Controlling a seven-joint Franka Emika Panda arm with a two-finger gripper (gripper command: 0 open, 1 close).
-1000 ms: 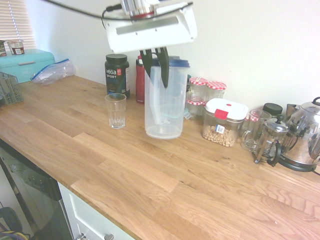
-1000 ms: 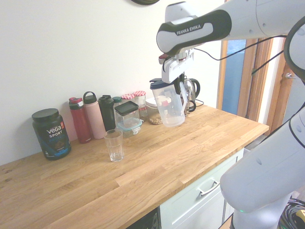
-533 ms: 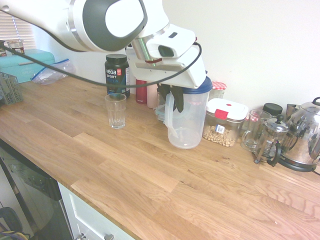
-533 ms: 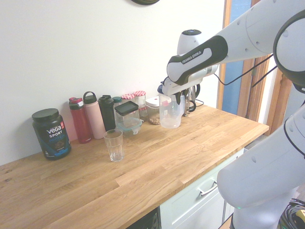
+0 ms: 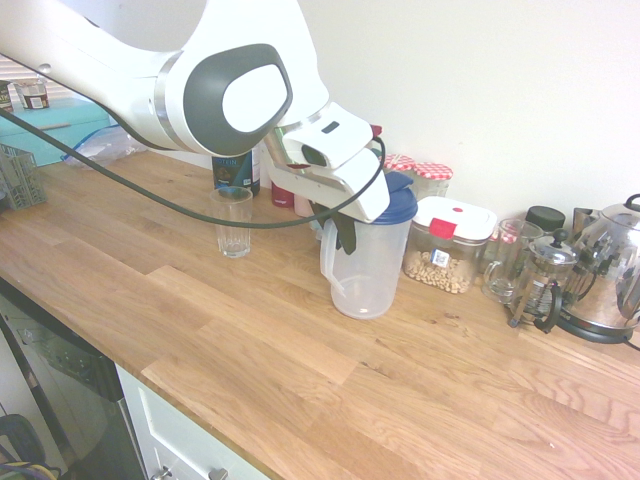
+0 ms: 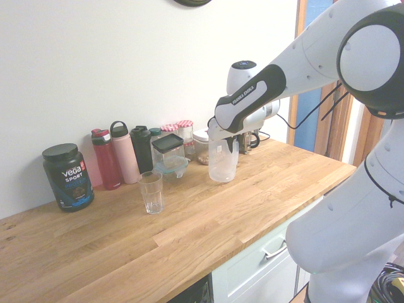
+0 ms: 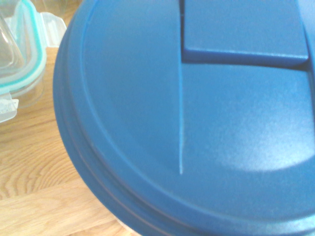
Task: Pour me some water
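Kitchen counter of oiled oak planks (image 5: 300, 370) ran along a white wall, and I logged its contents from my remote station by size. Largest item: the white arm, reaching low over the counter's middle, its gripper (image 5: 345, 228) at the handle side of the clear plastic pitcher (image 5: 365, 270). Dark fingers (image 5: 347, 232) pointed down beside the handle; I could not tell from either exterior view how far they were parted or whether they clamped the handle. The pitcher stood upright on the wood, its blue lid (image 7: 197, 113) on and filling nearly the whole wrist view. Next: a steel kettle (image 5: 612, 275) at the far end of the counter, with a French press (image 5: 540, 285) just beside it. A white-lidded container of nuts (image 5: 447, 245) stood behind the pitcher, near the wall. Two jars with red checked lids (image 5: 418, 175) stood against the wall. A black Vega Sport tub (image 6: 68, 177), a red bottle (image 6: 106, 159), a pink bottle (image 6: 124, 153) and a dark bottle (image 6: 141, 148) lined the wall. Smallest: an empty drinking glass (image 5: 232, 221), upright, well apart from the pitcher.
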